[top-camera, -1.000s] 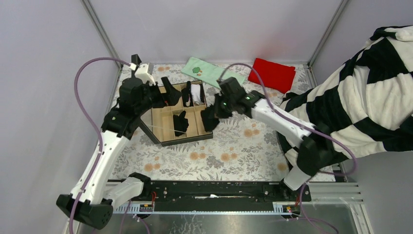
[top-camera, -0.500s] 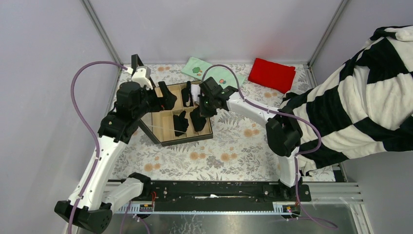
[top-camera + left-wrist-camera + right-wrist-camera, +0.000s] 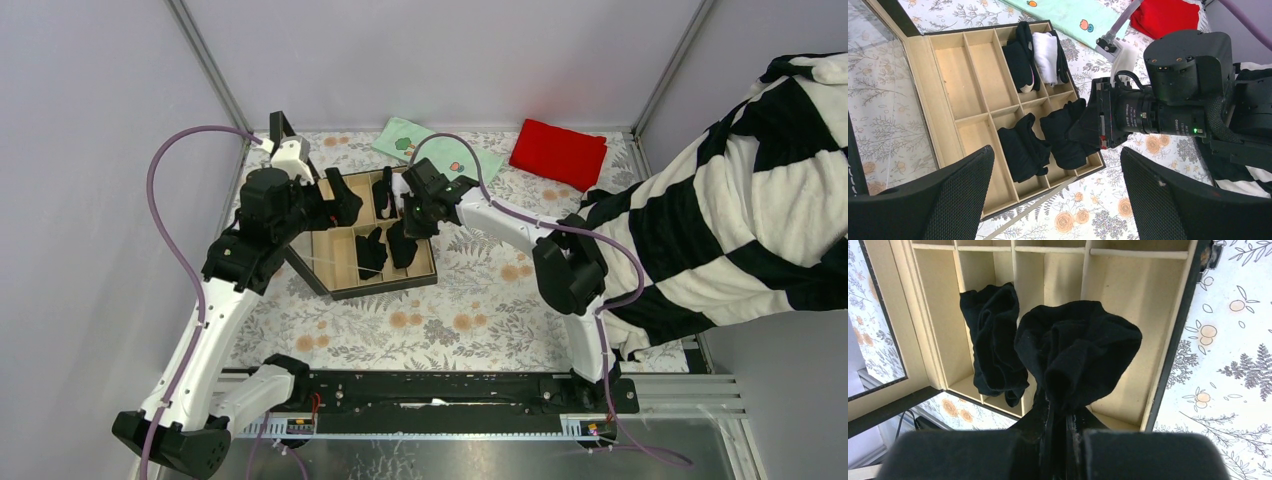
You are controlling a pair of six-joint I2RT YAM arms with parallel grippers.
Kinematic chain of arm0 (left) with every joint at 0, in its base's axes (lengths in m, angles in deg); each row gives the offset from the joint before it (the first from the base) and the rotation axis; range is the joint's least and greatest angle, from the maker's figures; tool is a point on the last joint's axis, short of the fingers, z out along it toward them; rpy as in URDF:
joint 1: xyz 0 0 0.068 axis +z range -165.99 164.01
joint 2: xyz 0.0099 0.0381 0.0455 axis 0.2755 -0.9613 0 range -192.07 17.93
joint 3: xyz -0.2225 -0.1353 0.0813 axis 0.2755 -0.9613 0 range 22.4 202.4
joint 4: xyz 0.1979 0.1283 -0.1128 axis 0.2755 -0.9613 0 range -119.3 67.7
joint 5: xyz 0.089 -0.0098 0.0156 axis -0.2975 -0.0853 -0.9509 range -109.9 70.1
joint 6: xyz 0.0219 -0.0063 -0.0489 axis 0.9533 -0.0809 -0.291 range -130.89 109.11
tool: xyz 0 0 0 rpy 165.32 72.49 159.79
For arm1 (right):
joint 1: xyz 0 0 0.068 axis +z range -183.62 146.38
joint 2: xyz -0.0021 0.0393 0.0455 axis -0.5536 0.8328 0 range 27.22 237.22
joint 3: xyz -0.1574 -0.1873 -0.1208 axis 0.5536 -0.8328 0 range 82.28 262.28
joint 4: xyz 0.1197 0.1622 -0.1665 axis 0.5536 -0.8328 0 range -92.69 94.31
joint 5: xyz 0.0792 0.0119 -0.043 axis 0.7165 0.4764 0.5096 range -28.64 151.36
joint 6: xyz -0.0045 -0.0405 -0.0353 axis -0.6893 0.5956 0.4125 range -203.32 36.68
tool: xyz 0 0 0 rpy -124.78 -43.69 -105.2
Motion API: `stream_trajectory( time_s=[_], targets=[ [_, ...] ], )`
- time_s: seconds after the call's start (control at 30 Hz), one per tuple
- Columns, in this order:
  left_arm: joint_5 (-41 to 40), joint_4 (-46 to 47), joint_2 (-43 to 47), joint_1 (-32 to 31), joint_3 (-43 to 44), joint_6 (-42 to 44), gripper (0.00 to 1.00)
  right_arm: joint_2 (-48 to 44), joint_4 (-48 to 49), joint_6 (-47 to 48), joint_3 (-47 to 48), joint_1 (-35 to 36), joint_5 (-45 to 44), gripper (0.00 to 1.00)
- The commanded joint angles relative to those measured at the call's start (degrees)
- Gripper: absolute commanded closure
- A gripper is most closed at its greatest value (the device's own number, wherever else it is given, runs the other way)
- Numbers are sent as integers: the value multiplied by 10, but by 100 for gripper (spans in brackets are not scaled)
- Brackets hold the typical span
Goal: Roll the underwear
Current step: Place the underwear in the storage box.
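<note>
The right gripper (image 3: 1058, 412) is clenched on the bunched underwear (image 3: 1078, 345), low in the box's (image 3: 1168, 340) near-right compartment. The left gripper (image 3: 1055, 197) hangs released above the box. The underwear looks soft, light and floppy, so it is best pinched across its middle.

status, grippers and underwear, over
Right gripper shut on black underwear, at corner compartment of divider box. Left gripper open, empty, at box's left edge. Nothing blocking.

The top external view looks down from above the near edge of the table (image 3: 480, 310), far off. The left wrist view faces down on the divided box (image 3: 955, 80); the right wrist view sits closer over it. All share the underwear (image 3: 1023, 147) inside.
</note>
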Motion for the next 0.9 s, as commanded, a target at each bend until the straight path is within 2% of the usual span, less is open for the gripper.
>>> stream_trajectory(
  time_s=[0.0,0.3,0.53,0.87],
  targets=[
    [-5,3,2,3,-9,9,1,23,12,-18,29,9,3,100],
    [-2,4,-2,3,-14,9,1,43,25,-42,45,15,42,100],
    [2,4,-2,3,-15,8,1,59,8,-38,60,19,37,100],
    [9,2,-8,3,-16,7,1,91,-51,-4,84,36,-33,100]
  ],
)
